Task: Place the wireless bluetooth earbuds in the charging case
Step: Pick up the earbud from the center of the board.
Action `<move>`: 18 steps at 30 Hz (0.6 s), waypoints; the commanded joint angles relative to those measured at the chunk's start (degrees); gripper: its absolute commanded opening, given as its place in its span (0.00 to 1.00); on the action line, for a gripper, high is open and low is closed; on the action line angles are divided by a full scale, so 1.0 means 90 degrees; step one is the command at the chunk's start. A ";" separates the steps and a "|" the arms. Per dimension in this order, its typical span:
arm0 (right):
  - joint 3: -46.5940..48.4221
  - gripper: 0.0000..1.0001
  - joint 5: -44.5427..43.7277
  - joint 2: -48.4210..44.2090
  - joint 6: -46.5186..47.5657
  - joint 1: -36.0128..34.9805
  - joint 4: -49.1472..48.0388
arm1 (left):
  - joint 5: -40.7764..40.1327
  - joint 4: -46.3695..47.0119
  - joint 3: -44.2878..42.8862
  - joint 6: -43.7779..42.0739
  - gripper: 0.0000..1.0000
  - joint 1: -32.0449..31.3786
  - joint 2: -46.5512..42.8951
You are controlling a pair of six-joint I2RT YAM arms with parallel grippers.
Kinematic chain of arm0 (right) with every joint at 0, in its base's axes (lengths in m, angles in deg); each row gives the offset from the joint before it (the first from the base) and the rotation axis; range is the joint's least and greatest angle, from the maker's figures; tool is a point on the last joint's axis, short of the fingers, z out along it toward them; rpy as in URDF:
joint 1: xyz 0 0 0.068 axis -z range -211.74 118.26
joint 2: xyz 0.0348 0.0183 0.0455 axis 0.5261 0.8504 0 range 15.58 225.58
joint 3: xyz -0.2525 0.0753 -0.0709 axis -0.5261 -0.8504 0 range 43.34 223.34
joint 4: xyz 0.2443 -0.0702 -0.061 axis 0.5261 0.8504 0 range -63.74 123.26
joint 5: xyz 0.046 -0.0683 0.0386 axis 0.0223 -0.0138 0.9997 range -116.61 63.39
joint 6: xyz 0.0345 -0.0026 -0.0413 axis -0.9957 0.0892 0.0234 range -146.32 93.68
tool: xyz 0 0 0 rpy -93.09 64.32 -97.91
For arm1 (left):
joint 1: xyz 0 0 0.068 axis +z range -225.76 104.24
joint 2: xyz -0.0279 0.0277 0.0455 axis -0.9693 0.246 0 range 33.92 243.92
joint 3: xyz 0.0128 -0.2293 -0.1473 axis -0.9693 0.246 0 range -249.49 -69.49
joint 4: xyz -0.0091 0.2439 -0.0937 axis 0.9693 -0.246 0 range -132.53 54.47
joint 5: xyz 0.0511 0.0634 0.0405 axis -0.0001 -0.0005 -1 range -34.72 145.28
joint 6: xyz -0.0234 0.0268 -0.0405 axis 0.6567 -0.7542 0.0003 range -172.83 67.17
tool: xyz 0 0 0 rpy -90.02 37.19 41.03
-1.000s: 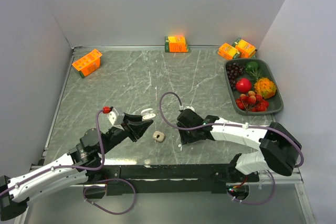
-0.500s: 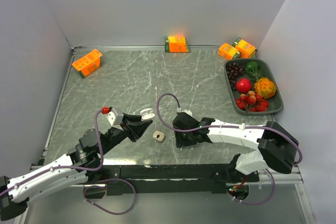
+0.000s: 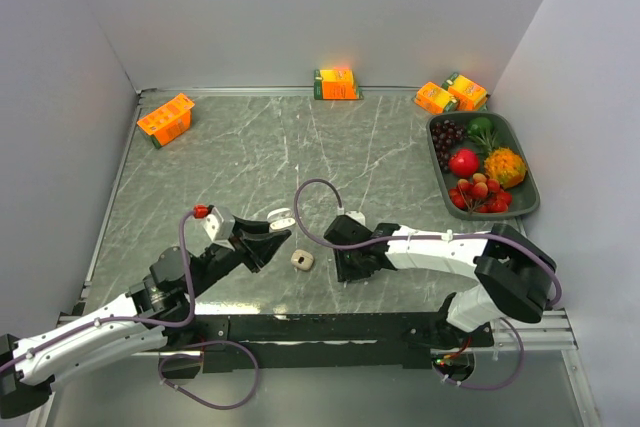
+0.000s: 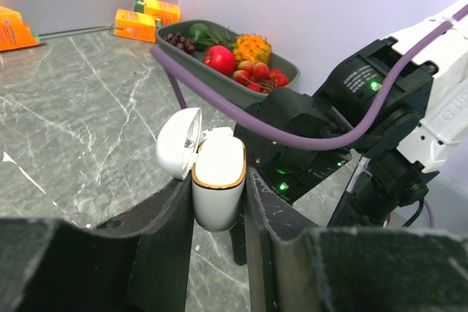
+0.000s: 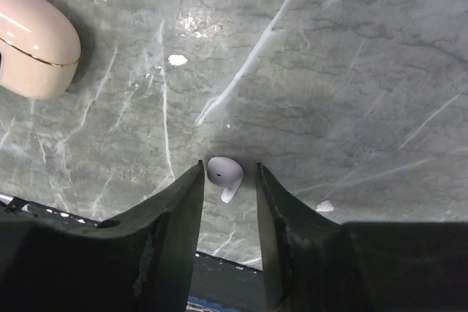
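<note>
One earbud (image 5: 224, 174) lay ungripped between the narrowly parted right fingers (image 5: 175, 231); next, I reckoned, pinch and carry toward ten o'clock, where left fingers (image 4: 164, 231) clamped the open case (image 4: 218, 180).

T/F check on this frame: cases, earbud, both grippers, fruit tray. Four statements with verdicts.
1. The left gripper holds a white case with its lid open. True.
2. The right gripper holds an earbud in the air. False: it lies on the table between the open fingers.
3. A pinkish case lies on the table between the two grippers. True.
4. The fruit tray sits on the table's left side. False: it is at the right edge.
</note>
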 commanded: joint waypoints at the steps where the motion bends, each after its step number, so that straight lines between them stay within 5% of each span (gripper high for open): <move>1: -0.0013 0.38 -0.0020 0.0248 -0.0240 -0.0033 -0.0188 | -0.0157 0.0147 -0.0107 0.0085 0.01 -0.0105 -0.0112; 13: 0.0045 0.07 -0.0449 -0.0405 -0.0182 -0.0101 0.0202 | -0.0216 0.0167 -0.0088 0.0085 0.01 -0.0144 -0.0082; 18: 0.0327 0.02 -0.1133 -0.1195 0.0022 -0.0111 0.0446 | -0.0284 0.0167 -0.0127 0.0046 0.01 -0.0154 -0.0073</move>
